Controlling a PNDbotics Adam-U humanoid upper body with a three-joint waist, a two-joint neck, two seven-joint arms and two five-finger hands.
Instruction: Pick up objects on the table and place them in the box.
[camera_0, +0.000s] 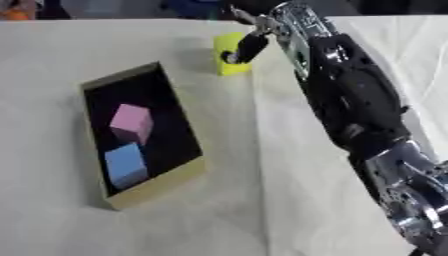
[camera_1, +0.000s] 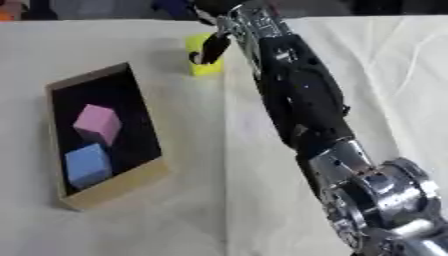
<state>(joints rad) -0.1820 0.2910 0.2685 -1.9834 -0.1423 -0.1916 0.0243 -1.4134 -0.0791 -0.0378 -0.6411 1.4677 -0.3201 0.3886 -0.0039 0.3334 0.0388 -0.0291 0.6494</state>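
Right hand (camera_0: 249, 45) reached to the table's (camera_0: 52, 55) far edge with fingers curled round the yellow block (camera_0: 229, 61), apparently to lift it toward the box (camera_0: 162, 182), which already held pink cube (camera_0: 131, 122) and blue cube (camera_0: 125, 164).

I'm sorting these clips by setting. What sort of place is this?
Probably a lab or test bench for robot handling practice, not a home. A table draped in plain white cloth holds only a shallow box with a pink block and a blue block, and the right hand is at a yellow block.
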